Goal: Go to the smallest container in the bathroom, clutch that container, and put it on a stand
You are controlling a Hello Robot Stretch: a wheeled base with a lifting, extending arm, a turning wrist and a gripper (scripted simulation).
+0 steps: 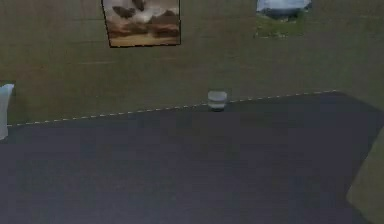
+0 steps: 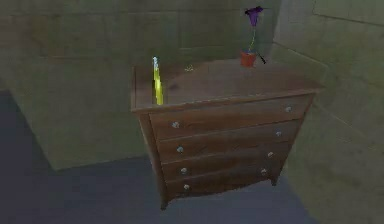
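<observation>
A small pale cylindrical thing [image 1: 217,99] stands on the dark floor against the far wall, just right of the forward view's middle. In the arm side view a wooden chest of drawers [image 2: 228,130] stands by the wall. On its top stand a tall yellow bottle [image 2: 157,81] near the left edge, a small dark thing [image 2: 188,68] at the back, and a purple flower in a red pot [image 2: 249,55] at the back right.
A framed picture [image 1: 142,22] hangs on the olive wall above the floor, and a second picture hangs high at the right. A white thing [image 1: 5,108] shows at the forward view's left edge. Dark floor [image 1: 180,160] stretches ahead.
</observation>
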